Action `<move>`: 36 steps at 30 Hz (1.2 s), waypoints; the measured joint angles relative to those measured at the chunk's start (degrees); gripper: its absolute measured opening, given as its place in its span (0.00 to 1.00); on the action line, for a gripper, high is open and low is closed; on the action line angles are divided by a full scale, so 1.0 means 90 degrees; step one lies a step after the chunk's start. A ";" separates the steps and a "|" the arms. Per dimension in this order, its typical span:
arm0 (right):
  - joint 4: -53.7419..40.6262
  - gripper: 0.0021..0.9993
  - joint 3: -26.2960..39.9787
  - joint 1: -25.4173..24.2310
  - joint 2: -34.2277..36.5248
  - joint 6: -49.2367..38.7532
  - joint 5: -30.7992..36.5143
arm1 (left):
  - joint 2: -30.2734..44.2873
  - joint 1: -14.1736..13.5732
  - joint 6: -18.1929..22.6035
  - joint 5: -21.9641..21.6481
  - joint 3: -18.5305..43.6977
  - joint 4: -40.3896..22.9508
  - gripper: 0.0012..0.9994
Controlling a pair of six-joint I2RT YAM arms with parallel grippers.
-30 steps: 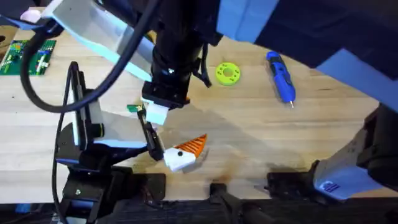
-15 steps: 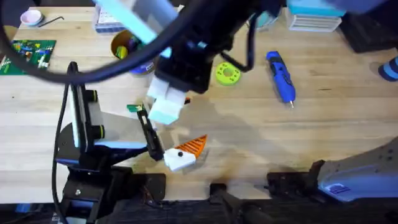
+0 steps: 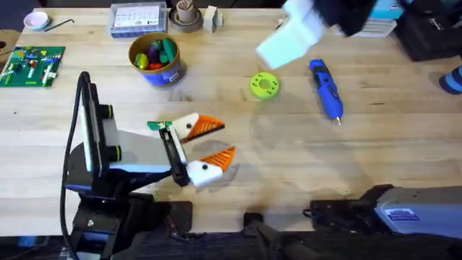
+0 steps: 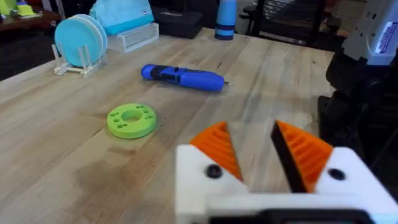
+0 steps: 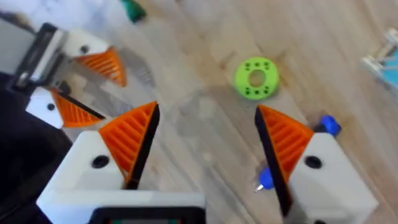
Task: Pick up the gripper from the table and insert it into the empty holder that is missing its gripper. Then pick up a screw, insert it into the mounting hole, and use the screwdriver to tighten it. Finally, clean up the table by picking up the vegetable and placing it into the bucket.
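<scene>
My left gripper (image 3: 215, 142) rests low over the table's middle, open with nothing between its fingers. Both of its white mounts carry orange ribbed fingers (image 4: 217, 149). A loose gripper, an empty holder and a screw are out of view. The dark-green vegetable (image 3: 154, 126) lies just left of the left gripper. At the back left stands the blue bucket (image 3: 155, 59), holding toy foods. The blue screwdriver (image 3: 325, 88) lies at the right, beside the lime disc (image 3: 264, 85). My right gripper (image 5: 208, 134) hangs high above the disc and screwdriver, open and holding nothing.
A green circuit board (image 3: 32, 63) lies at the far left. A clear parts box (image 3: 137, 18) and a grey dish (image 3: 186, 14) sit along the back edge. A rack of blue discs (image 4: 81, 40) stands behind the screwdriver. Bare wood spans the middle right.
My right arm has lifted off the left gripper and swung up and to the right. The left gripper's far mount, covered before, now shows an orange finger.
</scene>
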 joint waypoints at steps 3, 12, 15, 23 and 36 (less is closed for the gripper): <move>-0.0011 0.99 0.0000 -0.0524 -0.0290 0.0000 0.0019 | 0.0000 0.0000 0.0016 -0.0001 0.0000 0.0002 0.10; -0.0241 0.99 0.0007 -0.1812 -0.0996 0.0167 0.0090 | 0.0000 0.0000 0.0038 -0.0001 0.0000 0.0002 0.00; -0.0183 0.99 -0.0030 -0.2152 -0.1081 0.0319 0.0260 | -0.0002 0.0000 0.0038 -0.0001 0.0000 0.0000 0.00; 0.0864 0.99 -0.1567 -0.3310 -0.1618 0.0481 0.0424 | 0.0000 0.0000 0.0038 -0.0003 0.0000 0.0002 0.00; 0.1712 0.99 -0.2985 -0.3702 0.0232 0.0505 0.0495 | -0.0002 0.0000 0.0038 -0.0004 0.0000 0.0002 0.00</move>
